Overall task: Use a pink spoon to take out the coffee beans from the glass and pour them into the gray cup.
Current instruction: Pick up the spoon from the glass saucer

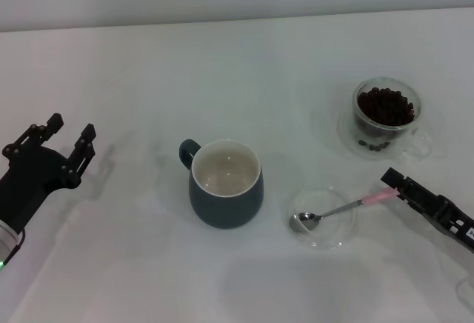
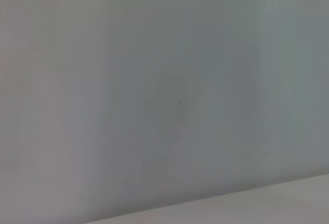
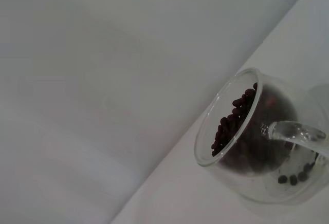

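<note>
White desk (image 1: 244, 56) fills your whole view, with a pale wall behind it. Nearest you on the right, your right gripper (image 1: 394, 178) sits right at the tip of the pink spoon (image 1: 337, 210); it meets the pink handle end, but you cannot tell from here whether its fingers are apart or closed on the handle. The spoon lies across a flat clear saucer (image 1: 323, 241), its metal bowl resting in the dish and the pink handle sticking out over the rim toward that gripper.

On your near left, the left gripper (image 1: 65, 145) is parked by the desk edge with its fingers spread apart, holding nothing, well away from everything.

The gray cup (image 1: 225, 184) stands in the middle, just beside the saucer, upright and with nothing visible inside, handle turned to the far left.

Farthest off on the right is the glass (image 1: 386, 118), upright, with the coffee beans (image 1: 385, 106) heaped in it. The right wrist view shows its clear handle and a few beans that seem to sit low by the base.

Expect the spoon to be light, stiff and slick; take it on the pink handle, well back from the bowl, and grip firmly so it cannot roll. The glass is light and fragile and may tip or slide when you dig in. The beans are loose and will roll off a tilted spoon.
</note>
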Controlling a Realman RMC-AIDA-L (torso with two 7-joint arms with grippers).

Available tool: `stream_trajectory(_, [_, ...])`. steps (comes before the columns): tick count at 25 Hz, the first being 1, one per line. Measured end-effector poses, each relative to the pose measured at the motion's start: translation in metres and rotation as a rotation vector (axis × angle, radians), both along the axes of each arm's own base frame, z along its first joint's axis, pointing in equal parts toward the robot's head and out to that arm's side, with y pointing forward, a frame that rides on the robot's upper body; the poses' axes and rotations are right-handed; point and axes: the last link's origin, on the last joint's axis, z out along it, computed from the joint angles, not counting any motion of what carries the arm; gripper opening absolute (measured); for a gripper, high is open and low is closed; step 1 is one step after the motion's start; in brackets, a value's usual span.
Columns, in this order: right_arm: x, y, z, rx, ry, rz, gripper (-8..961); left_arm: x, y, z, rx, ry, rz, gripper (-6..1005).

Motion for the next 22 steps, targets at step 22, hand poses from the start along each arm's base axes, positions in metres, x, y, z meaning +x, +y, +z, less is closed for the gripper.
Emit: stream_trajectory(22, [-0.0060, 0.0019, 0.0037, 0.000, 0.050, 0.024, 772, -0.0023, 0.0011, 0.0015, 0.008, 0.001, 0.015, 529])
